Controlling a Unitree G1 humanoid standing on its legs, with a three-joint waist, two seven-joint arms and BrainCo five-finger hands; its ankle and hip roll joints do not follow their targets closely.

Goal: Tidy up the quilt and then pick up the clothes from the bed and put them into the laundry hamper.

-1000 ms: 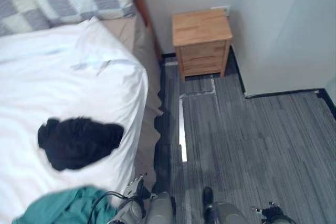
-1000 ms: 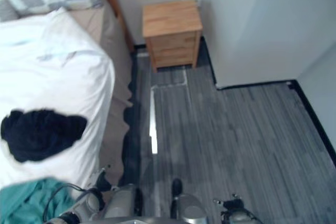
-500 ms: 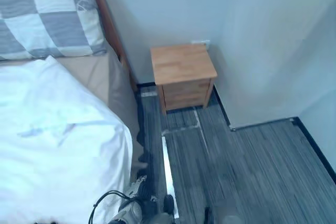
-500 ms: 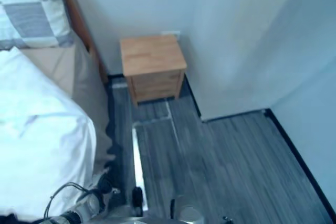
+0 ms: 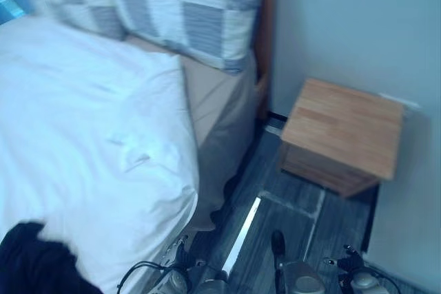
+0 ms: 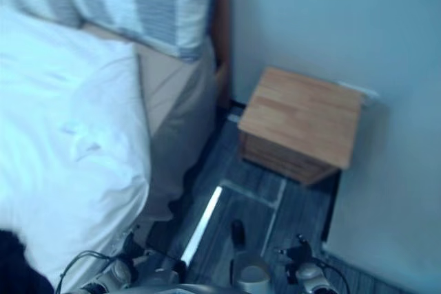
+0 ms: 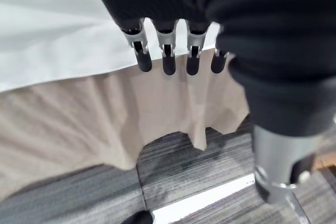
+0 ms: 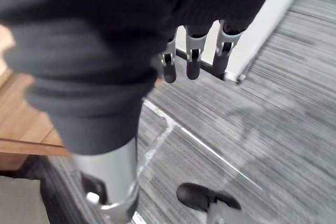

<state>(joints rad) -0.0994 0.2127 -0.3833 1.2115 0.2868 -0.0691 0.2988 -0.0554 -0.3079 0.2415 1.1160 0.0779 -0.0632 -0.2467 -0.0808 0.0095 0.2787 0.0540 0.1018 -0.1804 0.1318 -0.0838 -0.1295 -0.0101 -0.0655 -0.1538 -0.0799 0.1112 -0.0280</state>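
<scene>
At the near left corner of the head views a dark garment (image 5: 31, 263) lies on the white quilt (image 5: 83, 135), its edge running off the frame. The quilt covers the bed across the left half of the scene and is lightly creased, with a small fold near its middle. At the far end two grey-and-white checked pillows (image 5: 182, 8) lean side by side against the wooden headboard (image 5: 264, 39). Between the quilt's far edge and the pillows a strip of beige sheet (image 5: 217, 94) shows – it drops over the bed's right side as a skirt that reaches the grey striped carpet (image 5: 296, 201).

The left hand (image 7: 173, 51) hangs low just beside the bed's right edge; in its wrist view the fingers (image 7: 169, 61) point straight down in a row, spread slightly apart and holding nothing, with the quilt's hem and the beige skirt behind them.

To the right of the bed, a pale strip (image 5: 244, 228) is set into the carpet. Farther right, a small wooden nightstand (image 5: 341, 135) stands against the grey wall (image 5: 344, 25), near the headboard.

The right hand (image 8: 197, 51) hangs over the carpet at the near right – its fingers (image 8: 191, 64) are straight, loose and empty, and the nightstand's wooden top shows beside the arm in its wrist view.
</scene>
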